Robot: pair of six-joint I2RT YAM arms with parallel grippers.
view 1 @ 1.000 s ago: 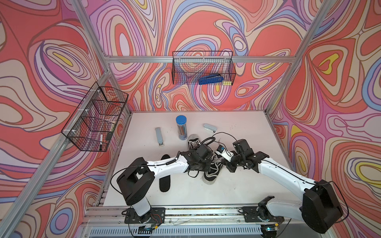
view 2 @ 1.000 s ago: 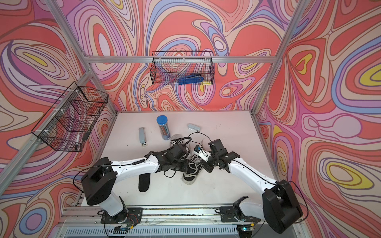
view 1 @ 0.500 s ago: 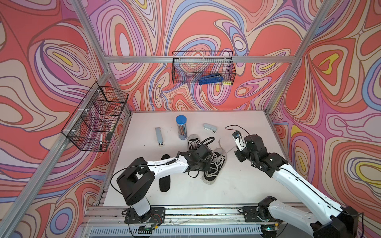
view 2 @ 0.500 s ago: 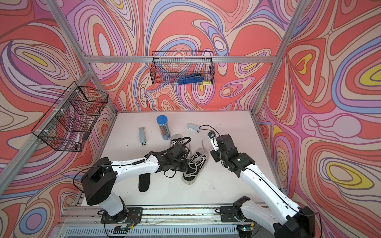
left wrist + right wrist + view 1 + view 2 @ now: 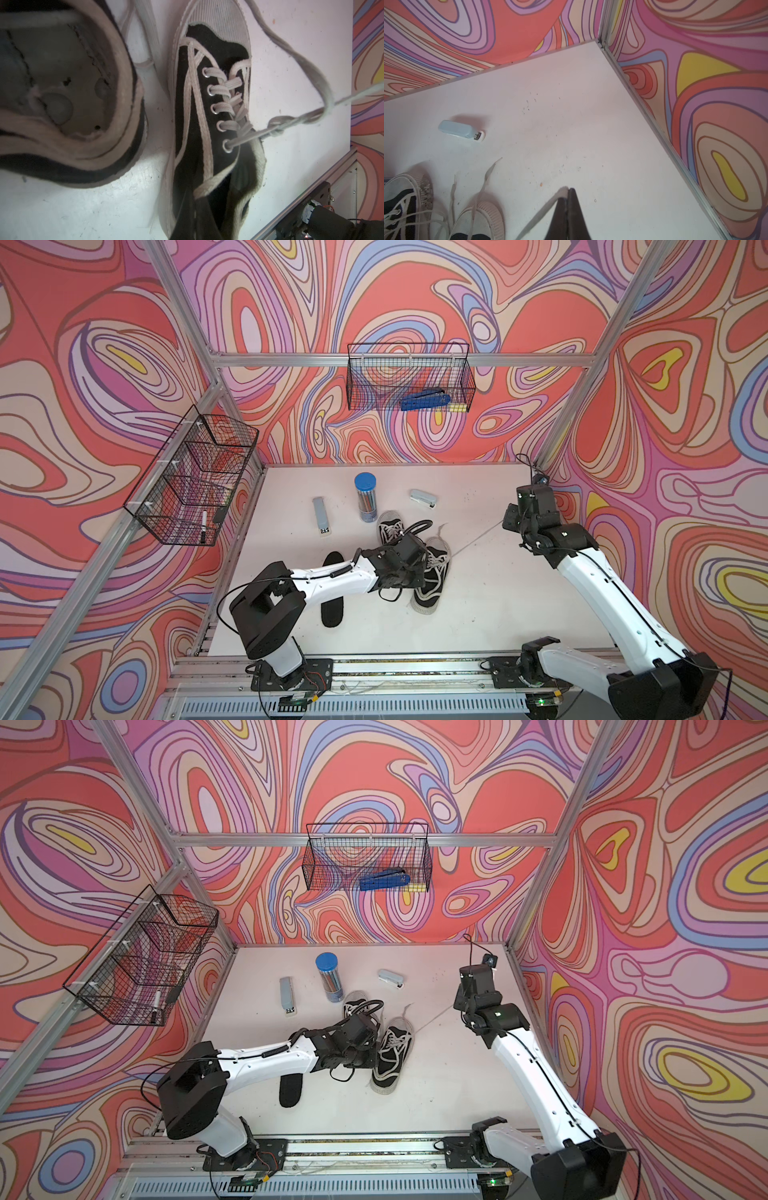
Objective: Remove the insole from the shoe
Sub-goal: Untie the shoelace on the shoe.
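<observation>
The right arm has swung well away from the shoes toward the back right corner compared with a second ago. The left arm hasn't budged. The right gripper [image 5: 568,190] is pinched tight on an off-white shoelace [image 5: 539,213], and the lace runs taut across the white tabletop [image 5: 478,614] back to the black canvas sneaker with a white ribbed toe cap [image 5: 432,576].

That sneaker lies flat, toe toward the back wall, just beside the second matching sneaker [image 5: 388,524]. In the left wrist view the lace comes out of the top eyelet with a knot partway along, and the second sneaker's inside looks bare beige, though it's a bit blurry that close.

The left gripper [image 5: 401,572] sits right over the pair with its jaws closed. The fingers are buried under the wrist, so I can't tell if it's gripping anything.

The flat black insole [image 5: 332,610] lies on the tabletop, partly under the left forearm and apart from both sneakers. A pale blue-grey stapler [image 5: 462,131] sits further back.
</observation>
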